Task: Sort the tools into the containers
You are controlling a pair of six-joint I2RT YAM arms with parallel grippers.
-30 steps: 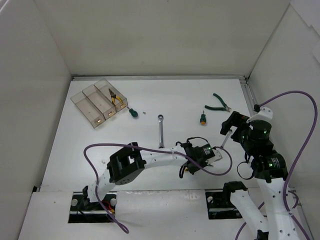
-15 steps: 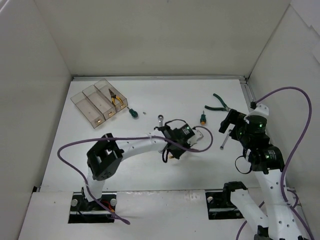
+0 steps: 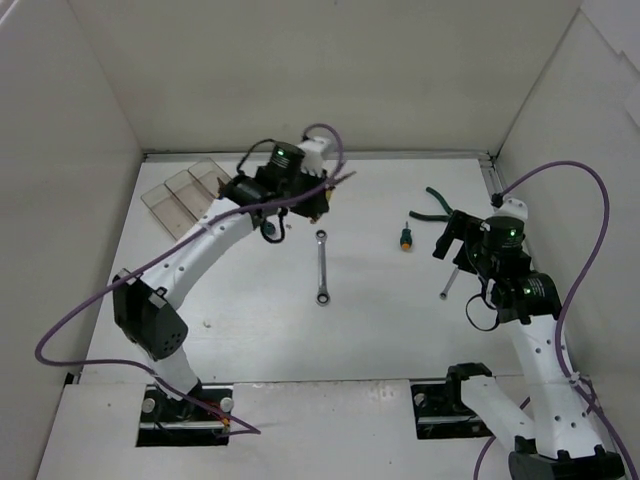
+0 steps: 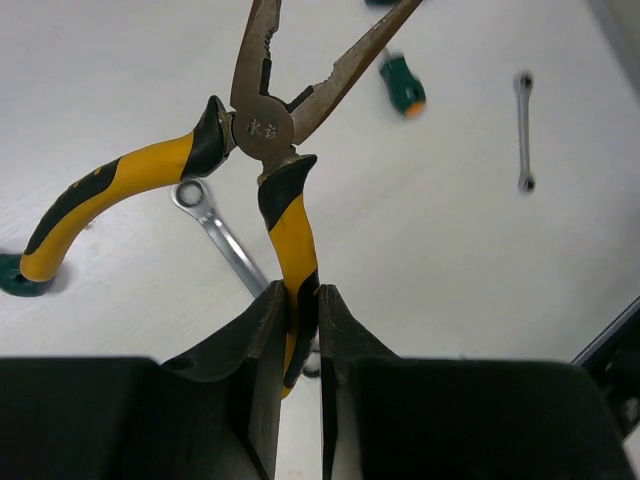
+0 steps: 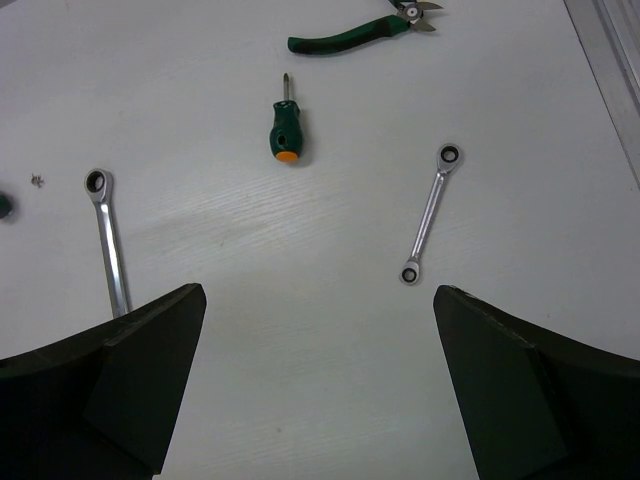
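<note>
My left gripper (image 3: 312,195) hangs above the table just right of the clear containers (image 3: 170,193). It is shut on one handle of the yellow-handled pliers (image 4: 262,130), whose jaws hang open; their tip shows in the top view (image 3: 341,180). A long silver wrench (image 3: 321,265) lies mid-table, also below the pliers (image 4: 215,225). My right gripper (image 5: 318,292) is open and empty above a small wrench (image 5: 427,213). An orange-green screwdriver (image 5: 285,127) and dark green pliers (image 5: 350,35) lie beyond it.
A green-handled screwdriver (image 3: 267,229) lies under the left arm, near the bins. White walls close in the table on three sides. A purple cable (image 3: 120,270) loops off the left arm and another (image 3: 590,250) off the right arm.
The left arm swung from mid-table to the back beside the bins. The yellow pliers, earlier lying on the table, are now in its gripper. The right gripper shifted slightly.
</note>
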